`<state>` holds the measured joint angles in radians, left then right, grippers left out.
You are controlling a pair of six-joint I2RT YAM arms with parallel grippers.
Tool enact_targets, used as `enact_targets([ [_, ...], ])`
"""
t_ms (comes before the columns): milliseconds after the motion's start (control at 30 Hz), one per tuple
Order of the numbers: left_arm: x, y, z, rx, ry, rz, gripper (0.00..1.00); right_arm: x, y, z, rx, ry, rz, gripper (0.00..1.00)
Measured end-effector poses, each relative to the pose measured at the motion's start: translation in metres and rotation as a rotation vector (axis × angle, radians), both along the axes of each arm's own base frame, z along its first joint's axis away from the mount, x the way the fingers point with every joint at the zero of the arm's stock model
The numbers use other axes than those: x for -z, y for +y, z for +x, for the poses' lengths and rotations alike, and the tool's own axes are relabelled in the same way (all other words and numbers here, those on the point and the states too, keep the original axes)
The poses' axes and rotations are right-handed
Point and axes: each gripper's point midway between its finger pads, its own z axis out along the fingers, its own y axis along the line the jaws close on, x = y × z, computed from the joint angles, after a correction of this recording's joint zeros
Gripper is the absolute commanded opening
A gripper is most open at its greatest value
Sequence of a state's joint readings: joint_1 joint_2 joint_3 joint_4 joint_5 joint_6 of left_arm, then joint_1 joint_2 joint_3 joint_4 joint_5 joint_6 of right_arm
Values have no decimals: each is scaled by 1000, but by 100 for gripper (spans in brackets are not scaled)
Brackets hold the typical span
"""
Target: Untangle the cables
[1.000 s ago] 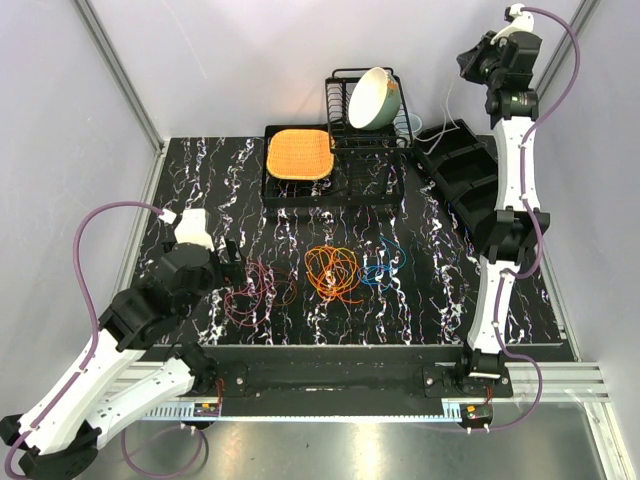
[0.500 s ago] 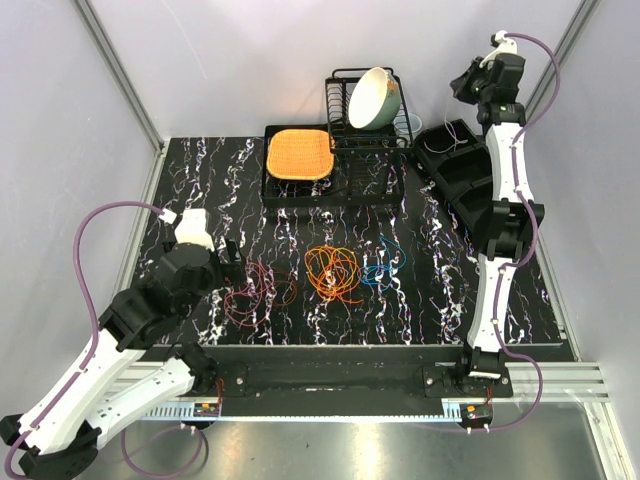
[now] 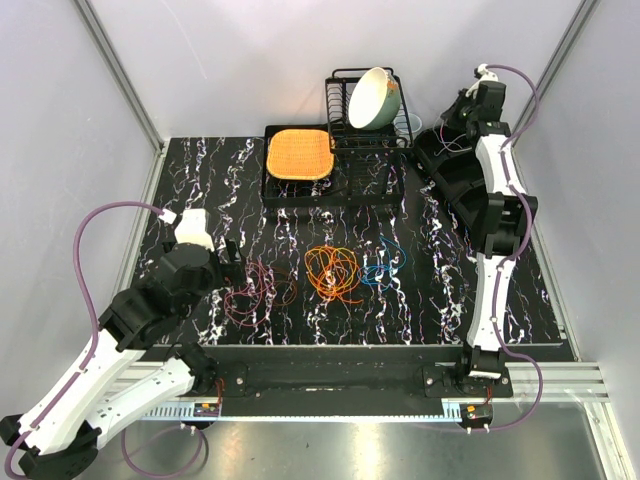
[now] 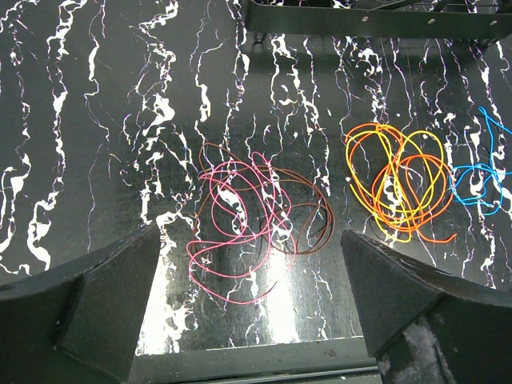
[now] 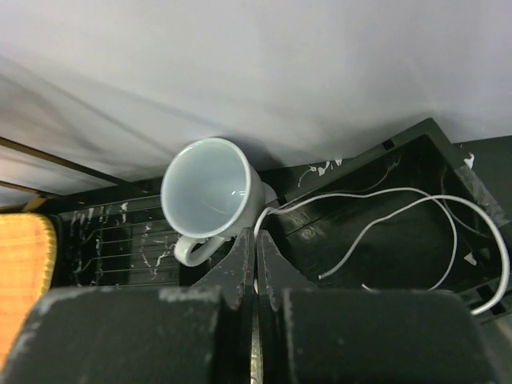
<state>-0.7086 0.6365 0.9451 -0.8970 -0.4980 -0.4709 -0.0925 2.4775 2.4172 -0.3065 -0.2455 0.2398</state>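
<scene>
Your left pincer [image 4: 250, 240] hangs released, with the maroon cables [image 4: 260, 224] directly beneath it, between its fingers. The orange cables [image 4: 398, 188] and blue cables [image 4: 478, 178] lie off to its right. Expect them feather-light, limp and springy, likely to drag neighbours, so pinch one outer loop. Your right pincer [image 5: 256, 240] is clenched far off over a bin [image 5: 416, 140]. A white wire [image 5: 376, 196] reaches its tips; pinched or not, I cannot tell.

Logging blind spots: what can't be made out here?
Left wrist view: the thin blue wire loop is cut by the right edge.
Right wrist view: the shut right gripper hides where the thin white cable ends; grip unconfirmed.
Top view: the tangled pink-maroon wire bundle is too fine to trace.
</scene>
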Motion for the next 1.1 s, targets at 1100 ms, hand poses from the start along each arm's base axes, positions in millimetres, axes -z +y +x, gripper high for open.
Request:
enact_targets([
  [1100,0,0,0,0,0,0,98,32,25,34,-94,-100,201,0],
])
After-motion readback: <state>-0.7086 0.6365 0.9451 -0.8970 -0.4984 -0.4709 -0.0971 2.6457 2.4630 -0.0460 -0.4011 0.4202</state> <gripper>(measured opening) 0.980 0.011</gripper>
